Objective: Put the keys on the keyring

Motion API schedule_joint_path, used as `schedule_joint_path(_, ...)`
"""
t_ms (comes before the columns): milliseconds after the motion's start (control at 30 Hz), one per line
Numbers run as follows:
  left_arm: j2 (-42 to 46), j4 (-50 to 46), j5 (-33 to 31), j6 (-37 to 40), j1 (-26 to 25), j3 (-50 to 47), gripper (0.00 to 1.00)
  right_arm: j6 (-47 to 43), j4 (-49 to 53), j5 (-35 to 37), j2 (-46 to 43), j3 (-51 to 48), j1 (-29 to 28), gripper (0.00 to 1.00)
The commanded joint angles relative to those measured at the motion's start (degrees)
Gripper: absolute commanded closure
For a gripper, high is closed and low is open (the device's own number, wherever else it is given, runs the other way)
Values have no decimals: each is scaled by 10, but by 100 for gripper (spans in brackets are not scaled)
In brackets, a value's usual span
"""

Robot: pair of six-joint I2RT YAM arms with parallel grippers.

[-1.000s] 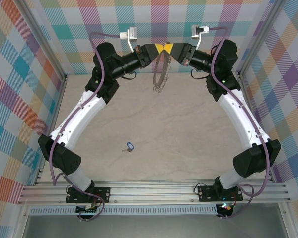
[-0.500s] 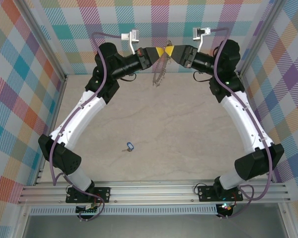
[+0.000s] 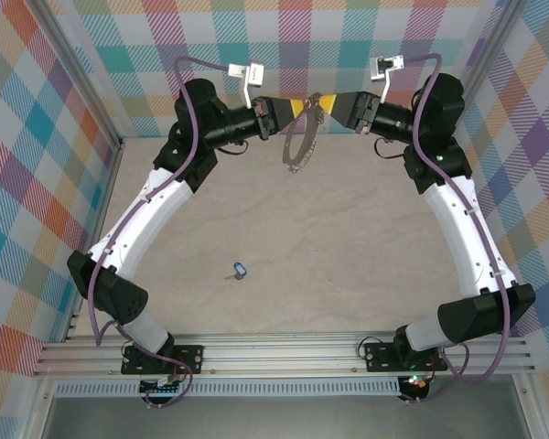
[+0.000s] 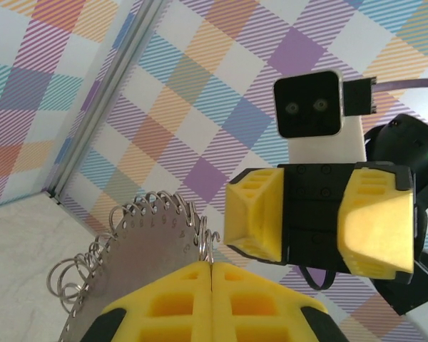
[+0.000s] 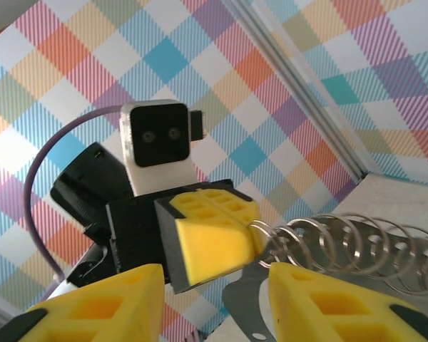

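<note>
Near the front of the table (image 3: pixel 348 256), the key (image 3: pixel 239 270) with its blue tag lies flat, untouched and well apart from both arms. At the far end, the keyring (image 3: pixel 300 144) hangs above the surface. It is pinched at its upper rim by the left gripper (image 3: pixel 296 110), whose jaws are fully closed on the metal. Facing it, the right gripper (image 3: pixel 329 102) stands partly open, just beside the ring's fringe of loops and holding nothing. Assessment: ring secured and presented; key neither picked up nor threaded. The principal work of the task is outstanding.
</note>
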State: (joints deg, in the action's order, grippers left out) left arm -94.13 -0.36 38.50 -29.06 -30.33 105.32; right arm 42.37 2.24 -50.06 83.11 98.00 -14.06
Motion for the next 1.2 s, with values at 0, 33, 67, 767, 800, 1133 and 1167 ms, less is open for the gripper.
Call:
schedule_joint_path(0, 17, -1, 24, 19, -6, 39, 100, -11, -4, -41, 8, 26, -2, 61)
schedule_joint_path(33, 15, -5, 25, 17, -6, 43, 100, -6, -10, -43, 9, 27, -2, 62)
schedule_joint_path(67, 15, -5, 27, 15, -6, 44, 100, -2, -15, -44, 11, 27, -2, 62)
schedule_joint_path(767, 3, 21, 48, -28, -7, 56, 100, 38, -67, -40, 49, 38, -18, 63)
schedule_joint_path(800, 2, 21, 47, -28, -7, 56, 100, 38, -67, -41, 51, 39, -20, 64)
schedule_joint_path(1133, -2, 16, 50, -29, -7, 59, 100, 39, -74, -42, 59, 43, -29, 79)
schedule_joint_path(1167, -2, 18, 50, -28, -7, 58, 100, 39, -73, -42, 60, 45, -29, 82)
